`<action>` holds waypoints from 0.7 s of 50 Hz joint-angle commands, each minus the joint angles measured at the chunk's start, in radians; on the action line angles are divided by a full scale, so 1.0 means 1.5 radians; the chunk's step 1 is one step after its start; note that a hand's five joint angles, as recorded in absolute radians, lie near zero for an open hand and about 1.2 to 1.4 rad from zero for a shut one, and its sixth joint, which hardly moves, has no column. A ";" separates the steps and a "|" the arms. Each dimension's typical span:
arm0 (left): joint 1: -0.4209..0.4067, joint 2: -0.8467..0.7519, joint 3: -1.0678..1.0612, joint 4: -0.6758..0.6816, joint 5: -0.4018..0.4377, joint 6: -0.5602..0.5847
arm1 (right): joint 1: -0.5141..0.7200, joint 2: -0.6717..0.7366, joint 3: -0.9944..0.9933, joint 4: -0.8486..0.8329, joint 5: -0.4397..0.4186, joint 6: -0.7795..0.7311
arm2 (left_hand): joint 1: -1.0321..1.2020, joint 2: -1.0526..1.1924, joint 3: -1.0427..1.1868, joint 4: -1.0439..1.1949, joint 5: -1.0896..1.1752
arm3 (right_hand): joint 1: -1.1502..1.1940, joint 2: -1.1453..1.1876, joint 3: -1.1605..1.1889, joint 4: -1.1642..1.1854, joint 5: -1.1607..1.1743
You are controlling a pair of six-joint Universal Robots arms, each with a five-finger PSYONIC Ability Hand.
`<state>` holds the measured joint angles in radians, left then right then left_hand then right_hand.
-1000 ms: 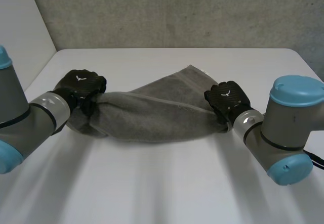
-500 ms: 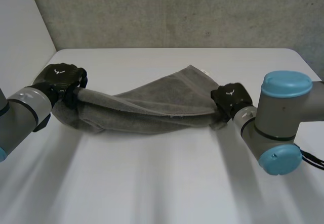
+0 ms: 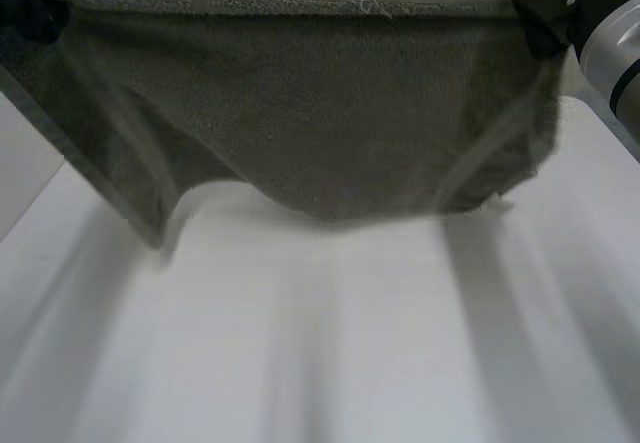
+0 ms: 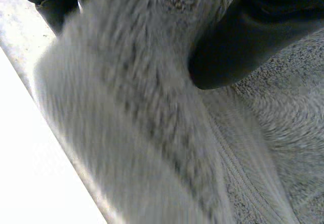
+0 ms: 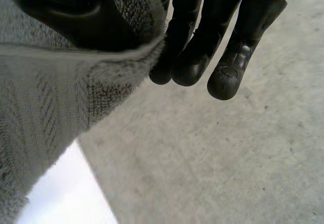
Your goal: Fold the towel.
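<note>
So the grey terry-cloth towel (image 3: 320, 113) is right up close in the head view, held in the air and spread wide like a curtain, with its top hem running straight across between the two hands. The lower edge sags in a curve, and both bottom corners dangle free above the white table (image 3: 330, 353). The left hand (image 3: 22, 8) has the top corner on its own side; in the left wrist view a fat black digit (image 4: 238, 47) digs into the bunched pile and more black shows on the far side of the fold, so the cloth is pinched there. The right hand (image 3: 535, 3) has the opposite top corner. Its wrist view shows the thumb (image 5: 76, 16) pressing the hem against the fingers (image 5: 190, 37), which hang mostly straight, so that's a firm pinch on the edge. The silver wrist cuff of the right arm (image 3: 615, 48) sits just beside that corner. Farther back, past the right hand's fingertips, is the rough grey concrete wall (image 5: 233, 158).
</note>
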<state>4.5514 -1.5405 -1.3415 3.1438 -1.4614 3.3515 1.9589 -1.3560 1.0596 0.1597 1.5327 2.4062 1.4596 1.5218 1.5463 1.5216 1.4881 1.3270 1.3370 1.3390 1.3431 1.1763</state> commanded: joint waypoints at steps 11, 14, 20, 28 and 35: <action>-0.032 -0.333 0.138 -0.068 -0.031 0.143 | 0.011 0.235 -0.176 0.076 0.004 -0.157 | -0.042 -0.084 -0.100 -0.084 -0.178 | 0.046 0.040 0.038 0.035 0.030; -0.037 -0.352 0.174 -0.055 -0.039 0.146 | 0.012 0.254 -0.205 0.023 0.005 -0.158 | -0.042 -0.084 -0.100 -0.084 -0.178 | 0.046 0.040 0.038 0.035 0.030; -0.051 -0.349 0.261 0.144 -0.080 0.131 | 0.028 0.255 -0.198 -0.377 0.012 -0.162 | -0.042 -0.084 -0.100 -0.084 -0.178 | 0.046 0.040 0.038 0.035 0.030; -0.065 -0.288 0.256 0.276 -0.151 0.090 | 0.032 0.197 -0.120 -0.482 0.004 -0.163 | -0.042 -0.084 -0.100 -0.084 -0.178 | 0.046 0.040 0.038 0.035 0.030; -0.065 -0.291 0.135 0.148 -0.085 0.055 | 0.024 0.200 -0.052 -0.214 -0.043 -0.164 | -0.042 -0.084 -0.100 -0.084 -0.178 | 0.046 0.040 0.038 0.035 0.030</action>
<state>4.4538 -1.9760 -0.9711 3.5220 -1.6758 3.4783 2.0036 -1.0572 0.8918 -0.5096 1.5332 2.1618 1.4652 1.5218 1.5490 1.5217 1.5125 1.3270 1.3372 1.3436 1.3432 1.1968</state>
